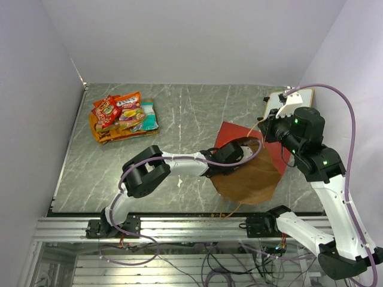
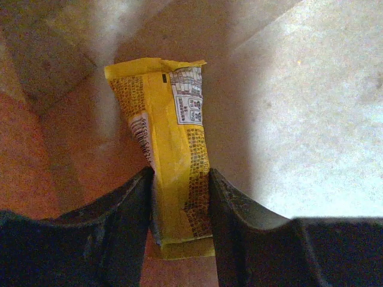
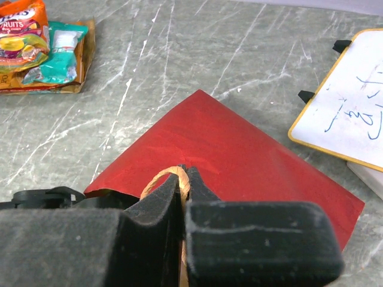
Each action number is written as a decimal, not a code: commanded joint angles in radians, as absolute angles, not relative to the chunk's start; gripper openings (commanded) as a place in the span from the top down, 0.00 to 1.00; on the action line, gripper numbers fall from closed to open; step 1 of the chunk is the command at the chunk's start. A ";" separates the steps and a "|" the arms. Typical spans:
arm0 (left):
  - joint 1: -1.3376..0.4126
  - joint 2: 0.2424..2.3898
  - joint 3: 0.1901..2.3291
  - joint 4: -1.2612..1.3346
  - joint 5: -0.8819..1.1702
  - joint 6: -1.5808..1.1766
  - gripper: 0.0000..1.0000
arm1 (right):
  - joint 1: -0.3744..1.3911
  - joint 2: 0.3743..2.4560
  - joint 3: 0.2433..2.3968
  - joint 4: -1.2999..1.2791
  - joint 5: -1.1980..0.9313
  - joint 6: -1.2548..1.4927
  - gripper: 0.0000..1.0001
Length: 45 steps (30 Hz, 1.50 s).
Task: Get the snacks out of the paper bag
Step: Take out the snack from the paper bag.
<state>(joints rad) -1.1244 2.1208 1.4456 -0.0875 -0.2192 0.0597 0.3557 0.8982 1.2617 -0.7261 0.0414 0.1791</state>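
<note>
The red paper bag (image 1: pixel 248 173) lies on its side at the near right of the table, its brown inside showing. My left gripper (image 1: pixel 230 154) reaches into its mouth. In the left wrist view a yellow snack packet (image 2: pixel 170 137) lies on the bag's kraft floor (image 2: pixel 299 107), and my left gripper (image 2: pixel 179 197) presses on both of its sides near its lower end. My right gripper (image 3: pixel 185 176) is shut on the bag's tan twisted handle (image 3: pixel 164 176), above the red outer face (image 3: pixel 239 149). A pile of snacks (image 1: pixel 122 116), orange, red and teal, lies at the far left of the table.
A white wood-framed board (image 1: pixel 287 101) with blue writing lies at the far right, close behind the right gripper. The snack pile (image 3: pixel 36 48) sits near the left wall. A second bag handle (image 1: pixel 230 209) hangs towards the near table edge.
</note>
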 commanded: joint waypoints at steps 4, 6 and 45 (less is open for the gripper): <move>-1.131 1.987 1.388 -0.104 -0.186 0.027 0.56 | 0.359 0.884 1.267 -0.727 0.046 0.179 1.00; -1.140 1.965 1.384 -0.118 -0.191 0.024 0.57 | 0.360 0.885 1.267 -0.726 0.045 0.179 1.00; -1.198 1.236 1.317 -0.328 -0.410 -0.139 0.91 | 0.359 0.923 1.246 -0.690 -0.011 0.198 1.00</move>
